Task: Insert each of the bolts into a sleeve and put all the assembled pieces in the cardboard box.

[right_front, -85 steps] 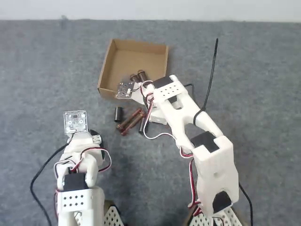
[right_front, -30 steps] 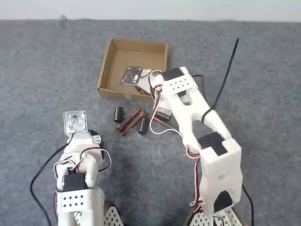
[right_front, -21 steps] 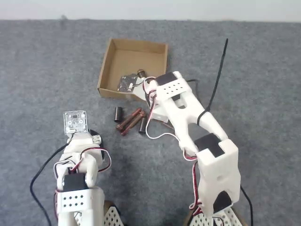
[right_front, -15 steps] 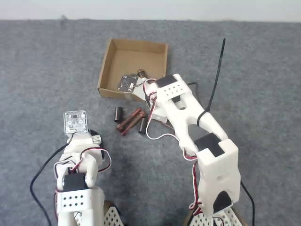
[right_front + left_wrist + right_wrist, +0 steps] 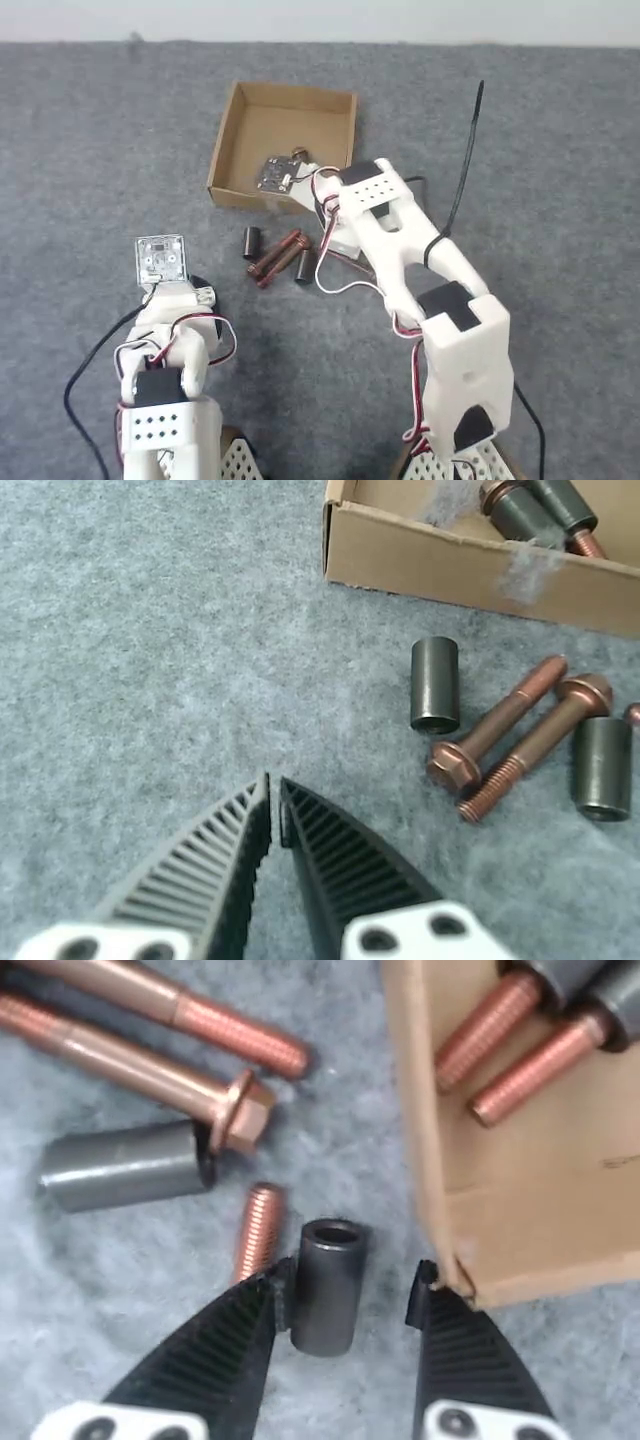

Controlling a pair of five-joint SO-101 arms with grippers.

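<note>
Right pincer [image 5: 348, 1282] gapes around a loose sleeve [image 5: 328, 1290], gripping nothing, likely lined up to seize it. A bolt [image 5: 257, 1230] lies just outside one finger, the cardboard box [image 5: 425, 1150] wall outside the other. Left pincer [image 5: 275, 802] is closed and empty.

Bolts [image 5: 530, 746]: shiny copper. Sleeves [image 5: 435, 683]: dark grey, plain. Cardboard box [image 5: 225, 150]: plain tan. Table covering [image 5: 100, 130]: mottled grey. Arms [image 5: 455, 340]: white. Cable [image 5: 465, 160]: black. Fingers [image 5: 200, 870]: black, ribbed.

I've got assembled pieces [image 5: 525, 515] in the cardboard box [image 5: 262, 120]; loose bolts [image 5: 276, 256] and sleeves [image 5: 251, 241] lie just before it.
</note>
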